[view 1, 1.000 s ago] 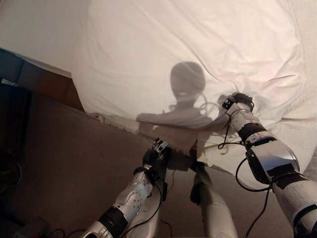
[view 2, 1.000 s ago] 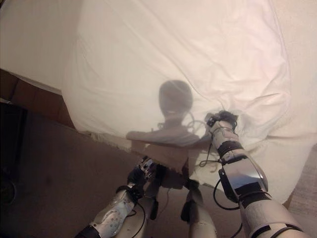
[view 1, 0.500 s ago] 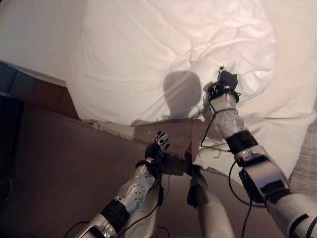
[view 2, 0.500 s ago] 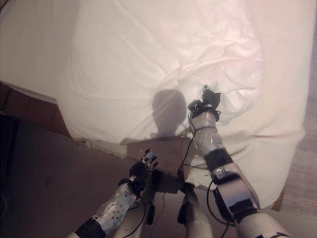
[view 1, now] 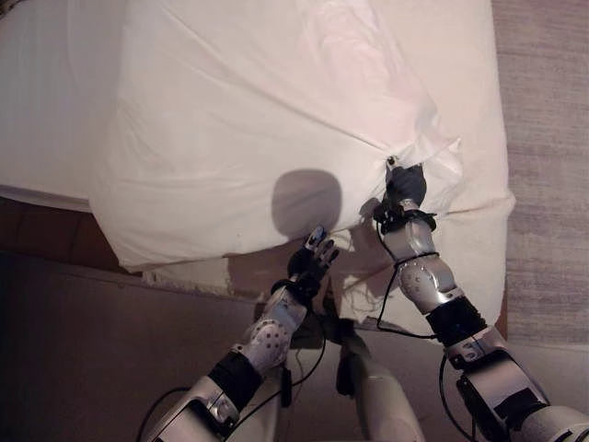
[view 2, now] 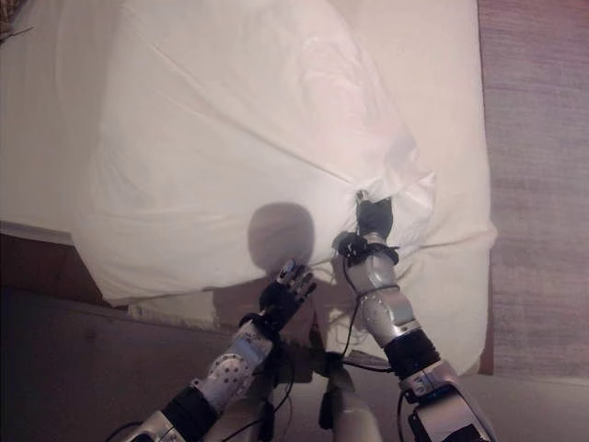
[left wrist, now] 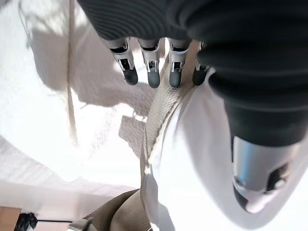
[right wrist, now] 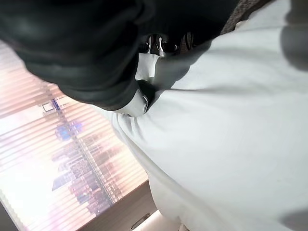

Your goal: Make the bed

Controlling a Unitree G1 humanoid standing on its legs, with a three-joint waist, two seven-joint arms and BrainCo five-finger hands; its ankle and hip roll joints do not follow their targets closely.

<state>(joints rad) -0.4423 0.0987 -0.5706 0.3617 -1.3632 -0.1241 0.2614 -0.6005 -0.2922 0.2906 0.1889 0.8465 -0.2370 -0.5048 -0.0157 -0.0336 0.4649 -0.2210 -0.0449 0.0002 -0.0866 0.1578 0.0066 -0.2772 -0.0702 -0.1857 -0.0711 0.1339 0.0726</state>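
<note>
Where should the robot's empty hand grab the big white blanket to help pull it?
Probably the loose near edge of the blanket, where it hangs over the side of the bed. The open left hand sits just below it, so come from underneath and pinch the hem. The right hand already grips a bunched fold.

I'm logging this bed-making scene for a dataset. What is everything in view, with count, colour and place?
Duvet: one, white, spread over the bed, its near corner bunched at the right hand.
Mattress: one, cream, under the duvet, bare along the right edge.
Bed base: one, reddish-brown, under the bed's near left edge.
Carpet: grey-brown, right of the bed and in front of it.
Window blinds: one set, pale, slatted, behind the duvet in the right wrist view.
Left hand: fingers straight, at the bed's near edge, holding nothing.
Right hand: closed on the duvet corner.
</note>
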